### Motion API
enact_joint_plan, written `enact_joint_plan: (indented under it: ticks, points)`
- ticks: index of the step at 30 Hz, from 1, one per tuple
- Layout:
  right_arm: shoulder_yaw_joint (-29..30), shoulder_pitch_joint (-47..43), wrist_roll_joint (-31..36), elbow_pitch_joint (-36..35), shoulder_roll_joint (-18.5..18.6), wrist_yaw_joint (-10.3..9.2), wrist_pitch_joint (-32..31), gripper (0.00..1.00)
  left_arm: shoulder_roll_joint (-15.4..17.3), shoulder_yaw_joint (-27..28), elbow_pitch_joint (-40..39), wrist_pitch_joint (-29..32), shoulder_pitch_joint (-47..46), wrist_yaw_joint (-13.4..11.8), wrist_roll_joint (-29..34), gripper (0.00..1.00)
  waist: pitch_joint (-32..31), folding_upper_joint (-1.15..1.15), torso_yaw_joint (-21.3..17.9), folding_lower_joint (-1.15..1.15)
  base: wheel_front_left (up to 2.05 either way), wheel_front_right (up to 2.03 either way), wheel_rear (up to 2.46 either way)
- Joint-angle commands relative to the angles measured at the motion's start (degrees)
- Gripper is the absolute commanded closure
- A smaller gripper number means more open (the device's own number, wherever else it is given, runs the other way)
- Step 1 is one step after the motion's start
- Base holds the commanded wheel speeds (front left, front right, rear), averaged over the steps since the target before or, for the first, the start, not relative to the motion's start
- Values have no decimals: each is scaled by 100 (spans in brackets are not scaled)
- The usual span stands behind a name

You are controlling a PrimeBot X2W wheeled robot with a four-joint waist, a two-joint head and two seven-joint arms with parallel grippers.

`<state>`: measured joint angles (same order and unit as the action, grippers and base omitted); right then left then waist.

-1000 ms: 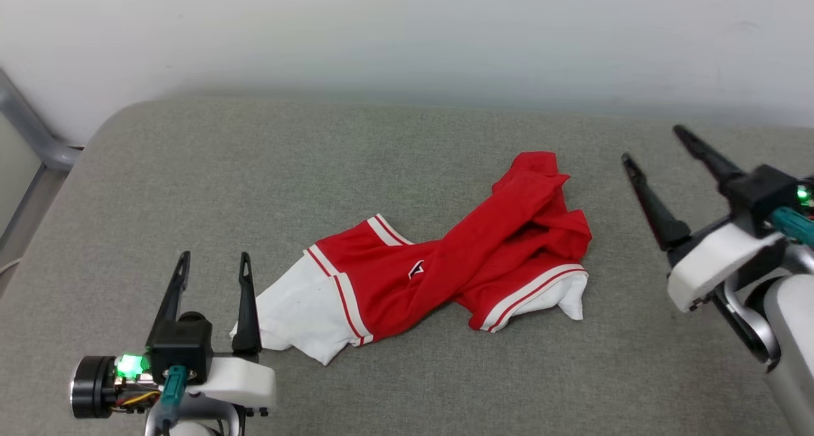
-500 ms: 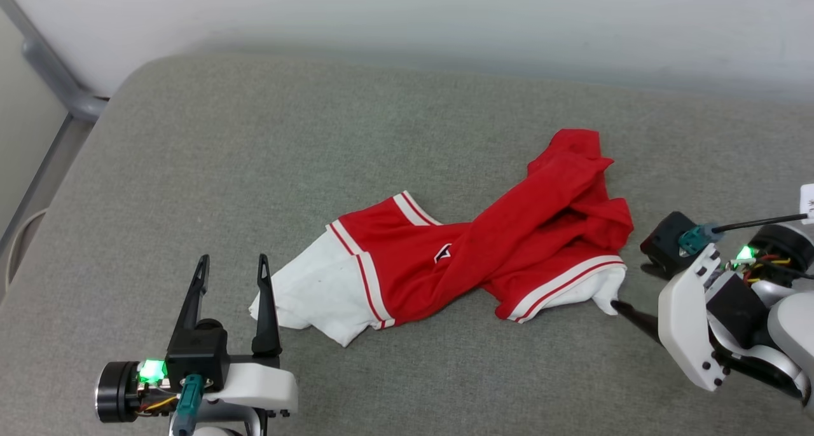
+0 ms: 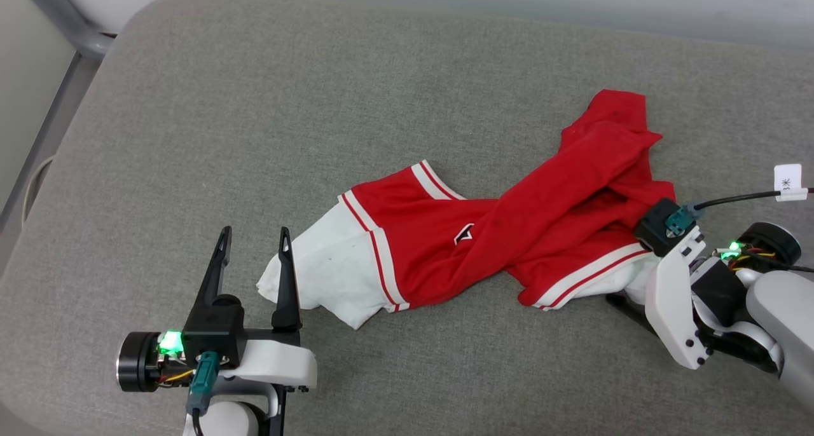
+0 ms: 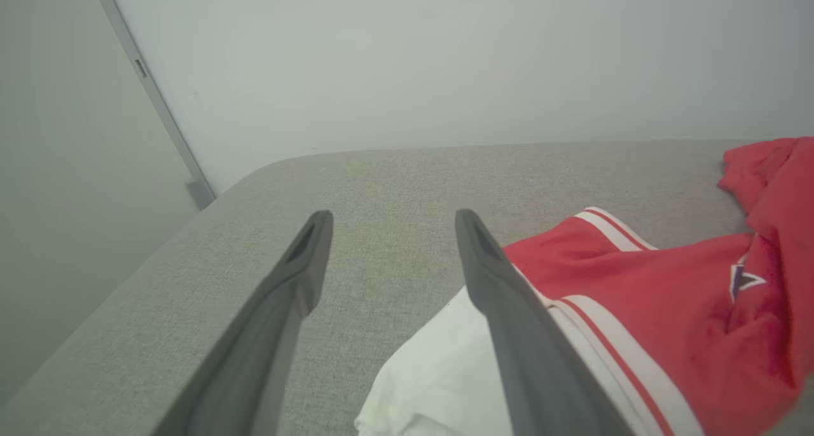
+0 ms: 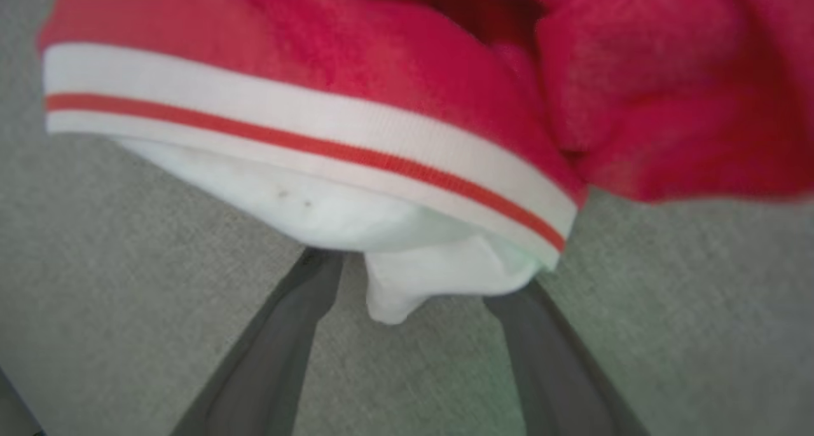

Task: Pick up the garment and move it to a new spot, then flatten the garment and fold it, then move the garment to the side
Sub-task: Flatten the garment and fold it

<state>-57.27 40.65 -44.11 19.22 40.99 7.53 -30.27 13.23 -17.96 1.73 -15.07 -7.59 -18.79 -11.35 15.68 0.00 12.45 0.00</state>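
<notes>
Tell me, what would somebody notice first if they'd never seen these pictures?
A bright red shirt with white sleeves lies twisted in the middle of the gray cushion. The right hand is open around the tip of the white sleeve on the right, and the left hand sits open beside the other white sleeve.

Left pincer (image 3: 254,232) and right pincer (image 5: 416,277) both spread wide.

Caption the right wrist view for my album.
Open jaws straddle the white sleeve of a crumpled red shirt on a grey cushion.
</notes>
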Motion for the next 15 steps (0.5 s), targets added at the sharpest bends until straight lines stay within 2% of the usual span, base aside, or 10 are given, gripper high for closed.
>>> enact_joint_plan:
  ticks: [1,3,4,5,15]
  points:
    - [-237,-141,-34,253,-133,-8,13,0,-55,76,33,-14,-36,64,65,0,61,0,50,0,0,0,0]
    - [-413,-167,-98,407,-174,-9,91,0,-122,159,81,-14,-44,150,124,0,68,0,50,0,0,0,0]
    - [-475,-154,-138,419,-201,-9,182,56,-157,214,98,-14,-25,183,156,0,58,0,33,0,0,0,0]
    - [-513,-145,-176,416,-220,-8,292,100,-190,269,115,-14,8,220,181,0,39,0,8,0,0,0,0]
    - [-522,-75,-460,-246,285,-7,1190,100,-364,637,232,-15,329,510,408,0,-538,0,-334,0,0,0,0]
